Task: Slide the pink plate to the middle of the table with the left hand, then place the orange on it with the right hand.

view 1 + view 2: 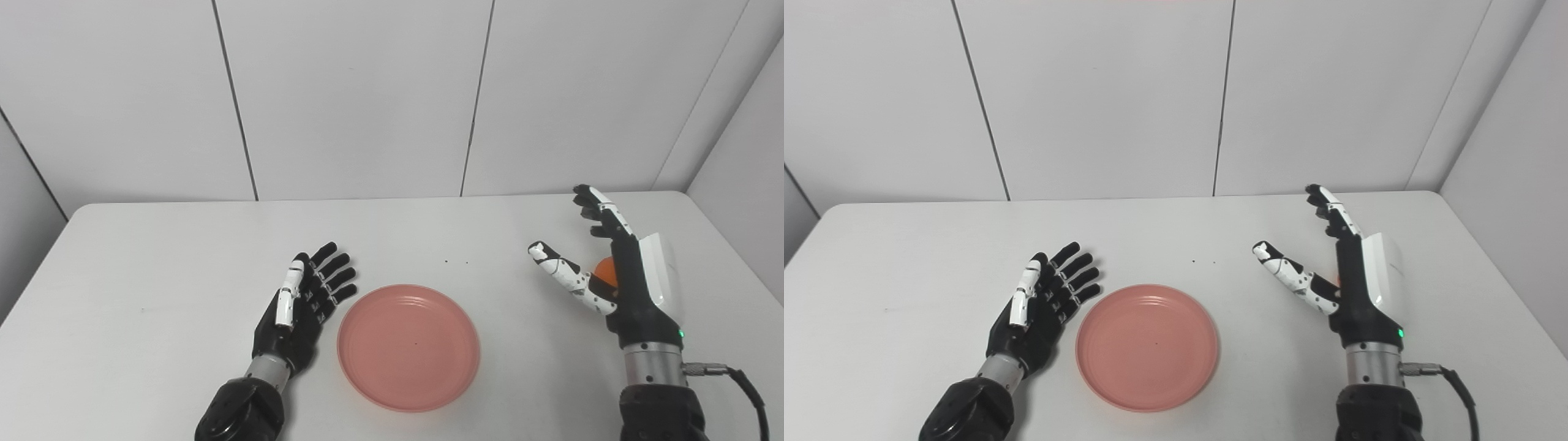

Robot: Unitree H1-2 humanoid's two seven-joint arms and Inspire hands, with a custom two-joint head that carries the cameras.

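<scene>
The pink plate [408, 346] lies flat near the table's front, about midway across, with nothing on it. My left hand [306, 300] rests palm up just left of the plate's rim, fingers spread, open and holding nothing. My right hand [612, 269] stands upright at the right side of the table, fingers stretched up and thumb pointing left, open. The orange [605, 271] shows only as a small patch behind that hand's palm; most of it is hidden. In the right eye view only a sliver of the orange [1339, 278] peeks out beside the palm.
The white table [184, 257] stretches wide, with grey wall panels behind it. A black cable [735, 380] runs from my right wrist off the lower right. Tiny dark specks [456, 262] lie behind the plate.
</scene>
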